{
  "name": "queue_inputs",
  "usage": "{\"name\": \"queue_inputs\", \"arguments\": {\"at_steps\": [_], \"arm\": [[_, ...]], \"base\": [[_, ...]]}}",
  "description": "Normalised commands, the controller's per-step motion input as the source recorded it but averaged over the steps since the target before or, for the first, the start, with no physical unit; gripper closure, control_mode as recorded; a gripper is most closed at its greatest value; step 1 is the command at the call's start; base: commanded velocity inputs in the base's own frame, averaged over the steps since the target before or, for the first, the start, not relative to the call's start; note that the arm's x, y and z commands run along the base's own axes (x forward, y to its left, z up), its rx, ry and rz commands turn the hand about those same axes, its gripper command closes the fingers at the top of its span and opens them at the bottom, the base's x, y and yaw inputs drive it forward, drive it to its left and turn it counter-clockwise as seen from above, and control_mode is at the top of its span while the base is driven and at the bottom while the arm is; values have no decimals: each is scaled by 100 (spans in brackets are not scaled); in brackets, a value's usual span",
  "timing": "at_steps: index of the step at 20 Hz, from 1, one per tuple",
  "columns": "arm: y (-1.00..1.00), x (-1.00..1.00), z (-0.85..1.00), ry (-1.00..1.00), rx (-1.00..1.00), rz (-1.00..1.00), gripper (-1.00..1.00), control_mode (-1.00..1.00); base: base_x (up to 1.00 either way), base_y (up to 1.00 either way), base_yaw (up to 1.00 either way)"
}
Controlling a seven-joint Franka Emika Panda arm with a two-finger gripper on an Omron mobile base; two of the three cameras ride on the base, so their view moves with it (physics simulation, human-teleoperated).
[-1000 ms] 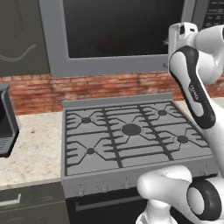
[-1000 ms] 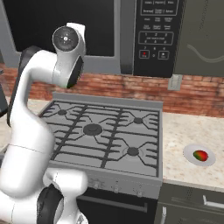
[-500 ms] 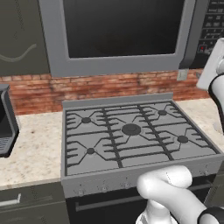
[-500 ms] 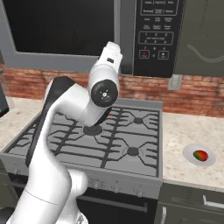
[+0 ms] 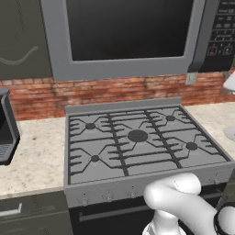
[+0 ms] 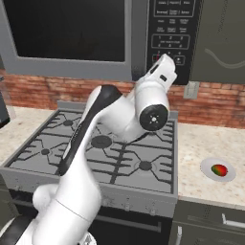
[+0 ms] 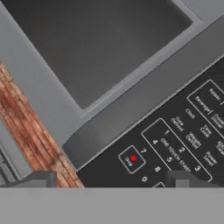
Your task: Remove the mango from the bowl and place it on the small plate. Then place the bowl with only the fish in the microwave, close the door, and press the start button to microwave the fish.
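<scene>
The microwave (image 6: 95, 43) hangs over the stove with its door (image 6: 67, 33) shut, the dark window (image 7: 96, 48) large in the hand view. My gripper (image 7: 111, 180) is open and empty, raised close in front of the black control panel (image 6: 173, 33), its two tips (image 7: 39, 178) low in the hand view. Between the tips on the panel (image 7: 183, 135) sits a button with a red dot (image 7: 132, 158). The mango (image 6: 219, 170) lies on the small plate (image 6: 208, 166) on the counter right of the stove. The bowl and the fish are hidden.
A grey gas stove (image 5: 137, 137) with raised grates sits under the microwave. A dark appliance (image 5: 5, 126) stands on the left counter. A brick backsplash (image 5: 105, 89) with a wall outlet (image 6: 192, 90) runs behind. Dark cabinets flank the microwave.
My arm has swung to the right, from in front of the door window across to the control panel. The gripper has stayed open. The door was shut throughout.
</scene>
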Motion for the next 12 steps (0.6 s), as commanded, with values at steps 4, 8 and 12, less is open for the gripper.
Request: {"name": "queue_inputs", "arguments": {"at_steps": [4, 8, 12], "arm": [[-39, 64, -14, 2, 17, 0, -100, -100], [-16, 79, -18, 5, 11, 2, -100, -100], [-31, 58, -3, 0, 10, 3, -100, -100]], "base": [[0, 0, 0], [0, 0, 0], [0, 0, 0]]}}
